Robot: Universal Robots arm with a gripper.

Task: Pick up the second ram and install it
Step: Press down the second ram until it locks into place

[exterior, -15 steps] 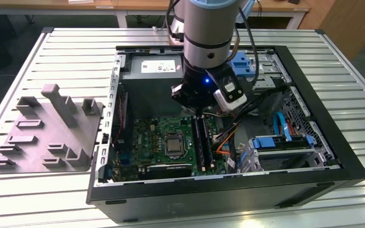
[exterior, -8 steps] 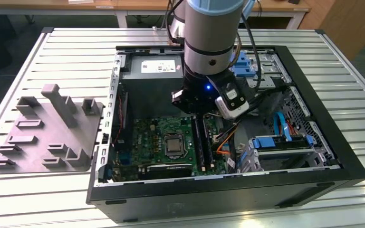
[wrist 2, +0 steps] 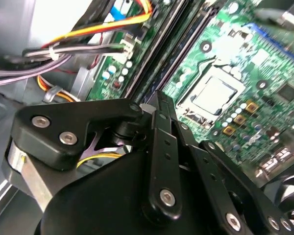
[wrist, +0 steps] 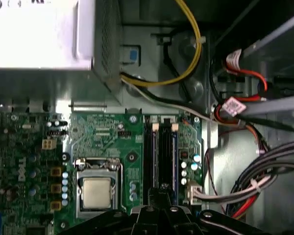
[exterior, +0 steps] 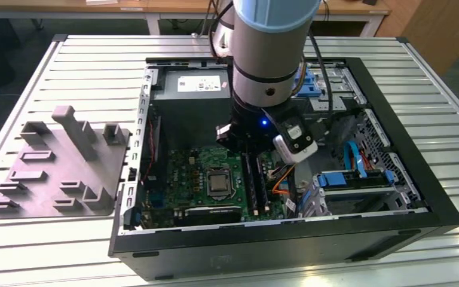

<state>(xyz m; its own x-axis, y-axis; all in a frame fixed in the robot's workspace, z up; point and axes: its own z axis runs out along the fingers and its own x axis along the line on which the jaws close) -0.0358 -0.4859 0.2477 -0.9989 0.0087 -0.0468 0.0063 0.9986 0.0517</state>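
My gripper (exterior: 244, 149) is down inside the open computer case, over the memory slots to the exterior view's right of the silver processor socket (exterior: 216, 181). In the second wrist view its fingers (wrist 2: 160, 113) are pressed together with nothing between them, so it is shut. In the first wrist view the gripper (wrist: 161, 189) hovers at one end of the slots. The second ram (wrist: 165, 154), a long dark blue-black stick, lies in those slots between white latches. I cannot tell whether the fingertips touch it.
A grey power supply box (exterior: 189, 89) fills the case's far end. Cable bundles (wrist: 264, 181) and blue drive cages (exterior: 349, 179) crowd the exterior view's right side. A grey plastic tray with upright posts (exterior: 62, 161) sits on the slatted table outside the case.
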